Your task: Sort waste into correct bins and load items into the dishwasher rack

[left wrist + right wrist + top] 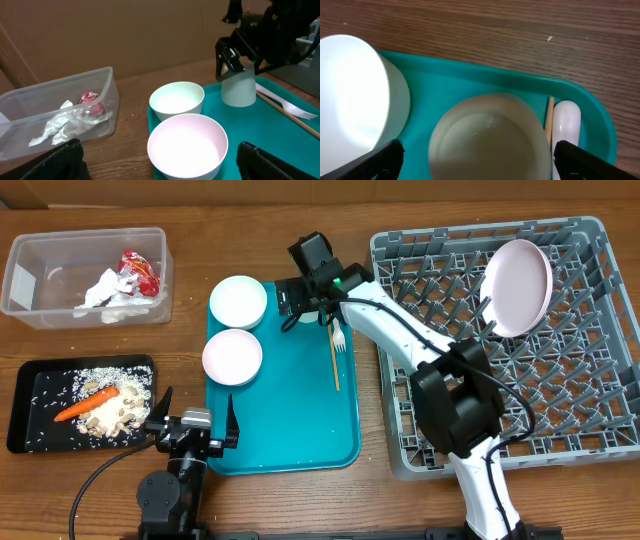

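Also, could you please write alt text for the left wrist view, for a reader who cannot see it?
The right gripper stands open over a small white cup on a teal tray, behind two empty white bowls. A clear tub at left holds crumpled tissue and a red wrapper.

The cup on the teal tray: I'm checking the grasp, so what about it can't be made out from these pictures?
Cup: in the overhead view the right pincer covers nearly all of it; in the right wrist view the bottom edge cuts off its near rim.
Contact: in the left wrist view the dark pincer overlaps the rim, so touching or not cannot be told.
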`<state>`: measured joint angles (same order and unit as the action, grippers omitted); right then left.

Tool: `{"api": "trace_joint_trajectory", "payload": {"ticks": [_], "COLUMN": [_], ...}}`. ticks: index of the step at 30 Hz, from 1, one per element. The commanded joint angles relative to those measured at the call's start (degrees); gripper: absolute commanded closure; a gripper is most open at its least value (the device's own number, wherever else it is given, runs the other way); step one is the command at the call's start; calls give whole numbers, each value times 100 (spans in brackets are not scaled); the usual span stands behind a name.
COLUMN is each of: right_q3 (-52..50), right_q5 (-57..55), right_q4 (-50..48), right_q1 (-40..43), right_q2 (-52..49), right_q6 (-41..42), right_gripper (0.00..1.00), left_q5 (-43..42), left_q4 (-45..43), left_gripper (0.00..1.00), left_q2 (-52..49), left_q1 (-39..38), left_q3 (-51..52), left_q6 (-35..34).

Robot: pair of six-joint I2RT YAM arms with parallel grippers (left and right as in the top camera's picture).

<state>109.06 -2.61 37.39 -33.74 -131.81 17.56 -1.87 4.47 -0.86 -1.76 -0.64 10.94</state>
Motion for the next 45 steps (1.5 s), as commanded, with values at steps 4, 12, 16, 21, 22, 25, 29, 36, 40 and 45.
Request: {"api": "trace_joint_trajectory", "payload": {"ticks": [4, 12, 16, 21, 22, 25, 29, 36, 40, 45], "right_q3": [0, 2, 63, 210, 210, 210, 210, 210, 210, 173], "right_q5": [-345, -380, -378, -378, -378, -380, -380, -382, -382, -382], "right_q4": [-144, -175, -149, 20, 44, 221, 702, 1729, 2396, 3014], "right_q1": [20, 20, 20, 20, 20, 39, 341, 1762, 3132, 4441], "right_q2": [-98, -98, -96, -11, 46, 378, 1453, 3342, 4024, 4081], "right_q6": [9, 31, 52, 55, 55, 55, 74, 74, 76, 96], "right_gripper": [7, 25, 32, 43, 44, 47, 48, 48, 47, 47], "left_q5": [42, 42, 42, 42, 42, 42, 42, 42, 42, 42], "left_q4": [-13, -15, -13, -13, -15, -13, -15, -13, -15, -13], "left_gripper": [0, 0, 0, 0, 0, 0, 0, 0, 0, 0], "left_q2": [61, 61, 61, 61, 61, 61, 61, 61, 61, 61], "left_q1": [35, 35, 35, 35, 35, 35, 35, 35, 35, 35], "left_q3": [37, 37, 37, 37, 37, 37, 37, 37, 37, 37], "left_q6": [-2, -2, -2, -2, -2, -2, -2, -2, -4, -2]}}
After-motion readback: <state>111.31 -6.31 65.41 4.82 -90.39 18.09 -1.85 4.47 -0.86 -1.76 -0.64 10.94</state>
